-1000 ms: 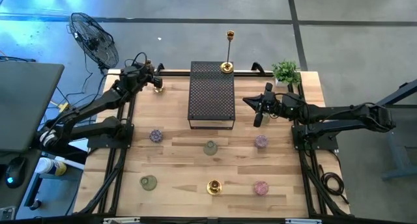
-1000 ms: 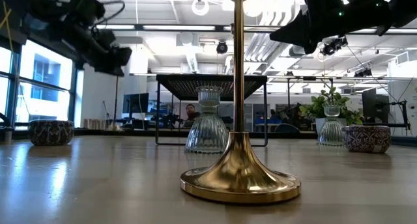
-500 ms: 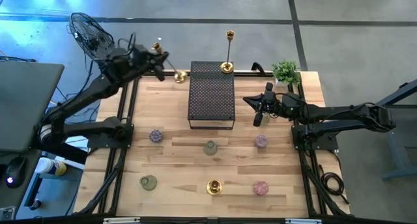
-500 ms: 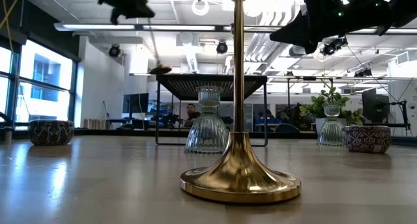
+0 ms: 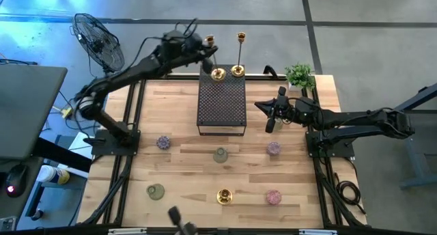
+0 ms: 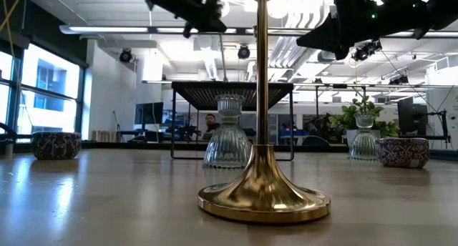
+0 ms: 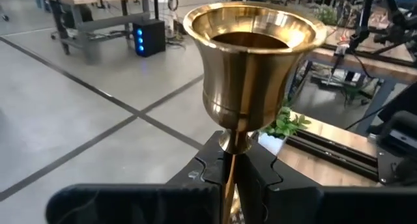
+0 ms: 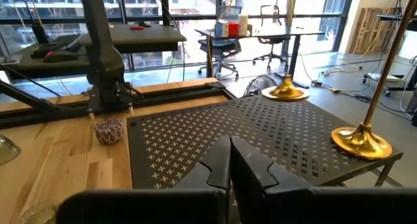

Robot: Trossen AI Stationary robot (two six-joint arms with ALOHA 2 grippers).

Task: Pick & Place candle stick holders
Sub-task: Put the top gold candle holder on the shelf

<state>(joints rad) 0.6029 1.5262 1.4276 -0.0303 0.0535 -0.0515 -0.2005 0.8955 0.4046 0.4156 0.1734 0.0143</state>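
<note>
Holding: the left gripper [image 5: 203, 52] is clamped on the thin stem of a gold candlestick [image 5: 213, 57], its fingers [image 7: 260, 178] pressed to either side just under the cup.
Held candlestick: upright, its round base [image 5: 218, 74] over the far end of the black mesh stand [image 5: 221, 102]; whether the base touches the mesh cannot be told.
Second candlestick [image 5: 239, 54]: stands upright on the same far end of the stand, just beside the held one, nearer the right arm.
Third candlestick [image 5: 224, 196]: stands on the table's near edge, between the front cups; it fills the middle of the low view [image 6: 262, 167].
Glass cups: a purple one [image 5: 163, 142] on the left arm's side, a pale green one [image 5: 220, 155] near the middle, a pink one [image 5: 274, 148] on the right arm's side, then a green one [image 5: 156, 191] and a pink one [image 5: 273, 197] along the near edge.
Right gripper [image 5: 270, 116]: fingers closed together on nothing, hovering beside the stand on the right, above the table.
Potted plant [image 5: 299, 75]: at the far right corner of the table [image 5: 184, 119].
Fan [image 5: 97, 42]: on the floor beyond the far left corner.
</note>
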